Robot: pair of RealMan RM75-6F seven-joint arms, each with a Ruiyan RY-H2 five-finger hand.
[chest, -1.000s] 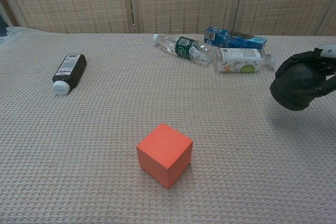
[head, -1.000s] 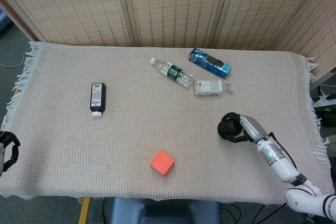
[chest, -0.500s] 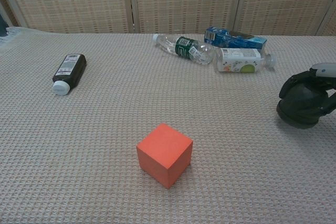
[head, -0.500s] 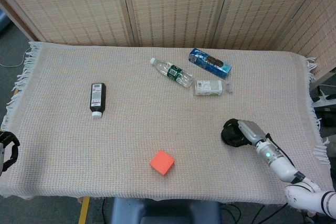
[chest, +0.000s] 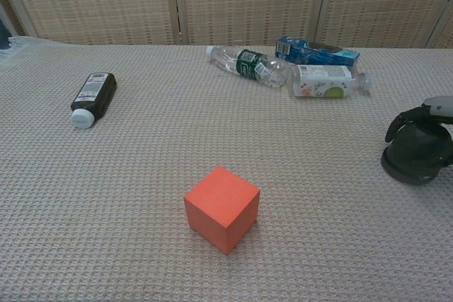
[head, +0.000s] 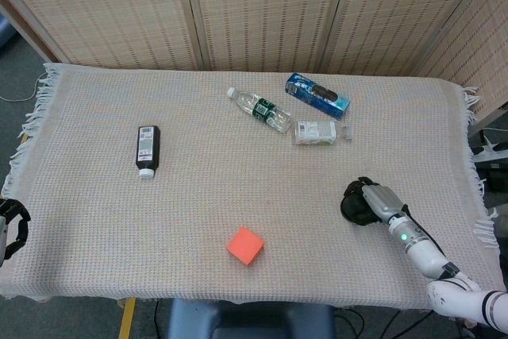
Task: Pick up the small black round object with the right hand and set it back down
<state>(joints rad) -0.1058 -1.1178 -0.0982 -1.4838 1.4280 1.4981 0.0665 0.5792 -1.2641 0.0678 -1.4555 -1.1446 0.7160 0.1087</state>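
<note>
Right robot hand [chest: 433, 126] wraps its fingers around the small black round object [chest: 414, 160], resting on the table [chest: 141, 167] right of the orange foam cube [chest: 221, 208].

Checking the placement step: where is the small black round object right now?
The small black round object sits on the cloth at the far right, under the right hand, well right of the orange cube.

— Colours on the cloth [head: 95, 196]?
— Beige waffle weave, pale fringe. An orange-red cube [chest: 221, 208] sat on it.
— Beyond the cube?
— A dark bottle [head: 148, 149], white cap and label; a clear bottle [head: 260, 108], green label; a blue carton [head: 317, 95]; a white-labelled bottle [head: 321, 132].
— Right of the cube?
— A black round object [chest: 416, 163] under the right hand [head: 375, 202], its fingers black, its back silver-grey.
</note>
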